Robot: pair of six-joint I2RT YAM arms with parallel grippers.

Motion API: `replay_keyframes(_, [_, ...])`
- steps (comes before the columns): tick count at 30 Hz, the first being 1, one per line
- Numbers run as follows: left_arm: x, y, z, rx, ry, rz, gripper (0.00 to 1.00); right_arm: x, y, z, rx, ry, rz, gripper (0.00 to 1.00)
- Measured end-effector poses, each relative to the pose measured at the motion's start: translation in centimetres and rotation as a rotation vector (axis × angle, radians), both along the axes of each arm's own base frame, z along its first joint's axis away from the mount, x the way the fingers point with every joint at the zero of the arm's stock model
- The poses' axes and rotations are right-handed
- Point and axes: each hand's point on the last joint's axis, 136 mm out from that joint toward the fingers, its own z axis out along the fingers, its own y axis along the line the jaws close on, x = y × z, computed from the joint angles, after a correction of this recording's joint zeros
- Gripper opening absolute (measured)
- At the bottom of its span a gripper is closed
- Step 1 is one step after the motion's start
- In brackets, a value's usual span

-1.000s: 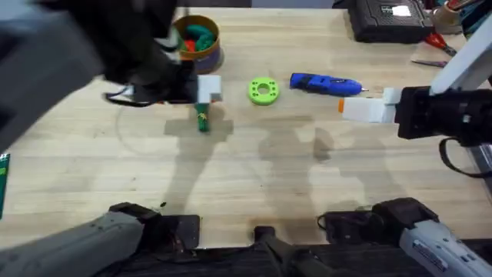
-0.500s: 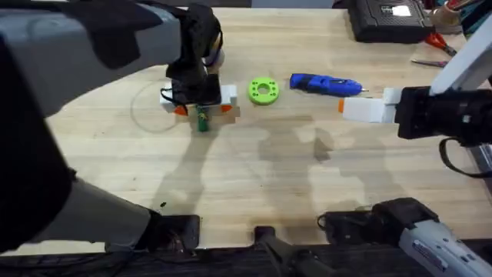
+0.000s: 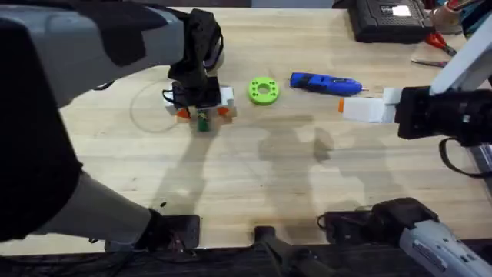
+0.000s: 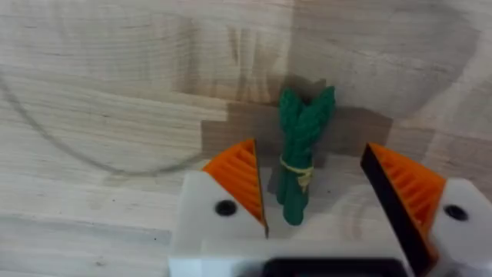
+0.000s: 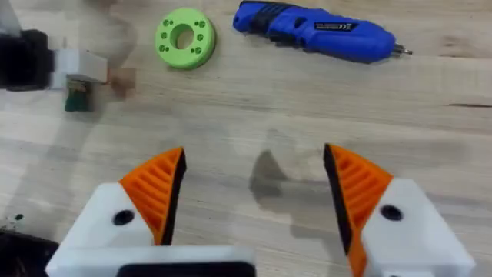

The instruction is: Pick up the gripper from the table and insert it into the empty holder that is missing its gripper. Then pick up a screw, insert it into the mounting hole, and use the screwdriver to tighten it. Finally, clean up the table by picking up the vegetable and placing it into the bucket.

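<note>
On the left we see the left gripper [image 3: 202,112] lowered over the table [image 3: 254,177], with its fingers spread apart. The vegetable [image 4: 301,154] lies on the wood between the two orange pads [image 4: 240,178], closer to one pad; we cannot tell whether it touches that pad. Its leafy end points away from the gripper. Next to this gripper, toward the right, stands the lime-green ring [image 3: 263,90], then the screwdriver [image 3: 325,84] lying flat. On the far right the right gripper [image 5: 254,192] hangs above bare wood with its fingers wide apart and nothing between them. The screwdriver lies ahead of it, well apart.
</note>
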Motion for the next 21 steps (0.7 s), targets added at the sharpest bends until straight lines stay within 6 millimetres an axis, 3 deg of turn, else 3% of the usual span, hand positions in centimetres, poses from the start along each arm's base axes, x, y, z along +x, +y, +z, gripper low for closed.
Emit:
replay_keyframes(4, [-0.2, 0.08, -0.59, 0.008, 0.021, 0.002, 0.683, 0.0, 0.0, 0.0, 0.0, 0.0, 0.0, 0.99])
replay_keyframes(6, [-0.2, 0.15, -0.65, 0.009, 0.023, 0.004, 0.495, 0.0, 0.0, 0.0, 0.0, 0.0, 0.0, 0.99])
replay_keyframes(9, [-0.03, 0.19, -0.6, 0.007, 0.018, 0.005, 0.057, 0.0, 0.0, 0.0, 0.0, 0.0, 0.0, 0.991])
replay_keyframes(11, [-0.02, 0.29, -0.55, 0.009, 0.018, 0.008, 0.015, 0.0, 0.0, 0.0, 0.0, 0.0, 0.0, 0.991])
replay_keyframes(21, [-0.05, 0.79, 0.05, 0.008, 0.014, 0.023, 0.018, 0.0, 0.0, 0.0, 0.0, 0.0, 0.0, 0.991])
